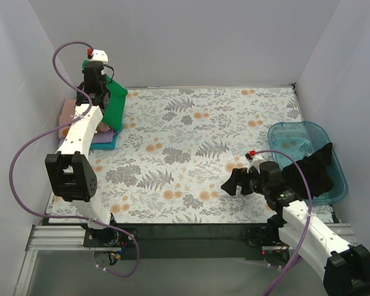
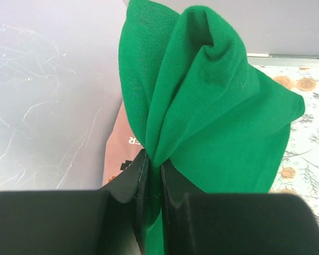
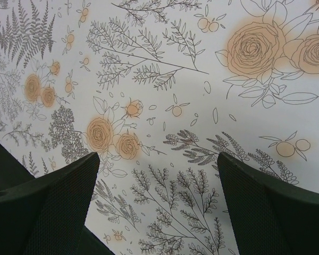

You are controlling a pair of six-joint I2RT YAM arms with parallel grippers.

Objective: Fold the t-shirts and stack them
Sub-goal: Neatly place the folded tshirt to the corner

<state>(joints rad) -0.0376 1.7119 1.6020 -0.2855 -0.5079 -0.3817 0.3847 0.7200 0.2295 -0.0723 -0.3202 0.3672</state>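
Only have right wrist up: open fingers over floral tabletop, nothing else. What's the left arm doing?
Observer: The left gripper is shut on the green t-shirt, pinching a bunched fold.
Operator: Whereabouts?
Observer: Far-left corner, over the stack of folded t-shirts.
Operator: Anything close to my arm?
Observer: The teal bin sits just to the right of the right gripper.
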